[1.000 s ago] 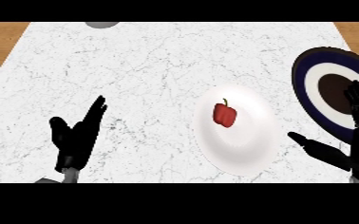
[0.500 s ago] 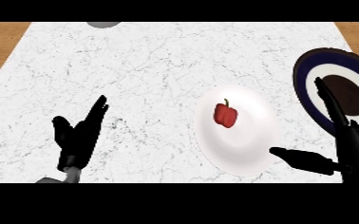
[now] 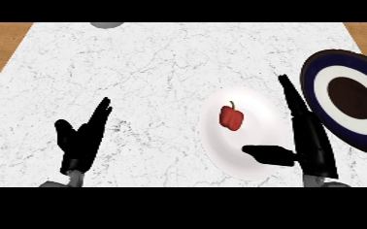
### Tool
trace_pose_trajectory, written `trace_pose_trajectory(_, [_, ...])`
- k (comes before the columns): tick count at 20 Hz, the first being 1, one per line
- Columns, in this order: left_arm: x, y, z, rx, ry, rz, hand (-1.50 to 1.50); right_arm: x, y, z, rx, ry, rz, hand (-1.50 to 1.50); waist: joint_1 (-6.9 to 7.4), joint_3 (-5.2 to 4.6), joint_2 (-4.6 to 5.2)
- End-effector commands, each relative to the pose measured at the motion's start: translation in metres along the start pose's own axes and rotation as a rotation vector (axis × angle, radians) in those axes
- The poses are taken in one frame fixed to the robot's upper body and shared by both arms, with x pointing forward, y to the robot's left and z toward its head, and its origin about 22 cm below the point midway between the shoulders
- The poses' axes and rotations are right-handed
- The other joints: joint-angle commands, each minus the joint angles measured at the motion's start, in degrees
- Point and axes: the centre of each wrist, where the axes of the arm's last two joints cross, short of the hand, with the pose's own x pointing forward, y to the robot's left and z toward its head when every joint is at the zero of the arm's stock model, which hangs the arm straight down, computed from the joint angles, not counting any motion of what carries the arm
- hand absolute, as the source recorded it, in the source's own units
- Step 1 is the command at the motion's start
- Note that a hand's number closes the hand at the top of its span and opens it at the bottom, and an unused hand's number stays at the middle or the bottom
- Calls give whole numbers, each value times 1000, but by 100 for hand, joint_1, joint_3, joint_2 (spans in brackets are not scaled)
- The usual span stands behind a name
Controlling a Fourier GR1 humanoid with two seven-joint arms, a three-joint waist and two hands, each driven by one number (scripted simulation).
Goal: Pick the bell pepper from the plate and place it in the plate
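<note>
One bell pepper (image 3: 231, 117) on white plate (image 3: 252, 165), seemingly untouched.

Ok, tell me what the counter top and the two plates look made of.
Counter top: looks like white marble or a stone lookalike, with fine grey veins. White plate: plain, smooth, probably glazed ceramic. Dark plate: navy rim, white ring, brown centre, likely painted ceramic; the look leaves it open.

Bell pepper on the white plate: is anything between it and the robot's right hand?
Nothing visible. The bell pepper lies alone on the white plate. The right hand is open at the plate's right edge, thumb over the rim, with only bare plate between it and the pepper. The dark plate lies just right.
</note>
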Motion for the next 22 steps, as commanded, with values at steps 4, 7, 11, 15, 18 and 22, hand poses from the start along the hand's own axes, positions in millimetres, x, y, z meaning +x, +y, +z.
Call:
trace_pose_trajectory(4, [2,-2,5,-4,67,7,0,12,41,-3,107,54,-16,-150,-6,-36,32])
trace_pose_trajectory(7, [1,-18,-14,-5,66,37,0,13,37,1,99,15,-33,-150,-40,-37,35])
trace_pose_trajectory(11, [14,0,-11,0,76,24,0,20,37,-9,97,32,-9,-150,-30,-37,32])
trace_pose_trajectory(15, [7,-14,-5,0,68,-5,0,18,64,-19,82,72,84,-150,-11,-37,37])
trace_pose_trajectory(18, [-7,5,-3,-2,69,3,0,15,73,-23,63,117,99,-150,-16,-38,39])
trace_pose_trajectory(22, [-6,0,-9,6,74,26,0,7,69,-31,92,121,107,-150,-25,-37,38])
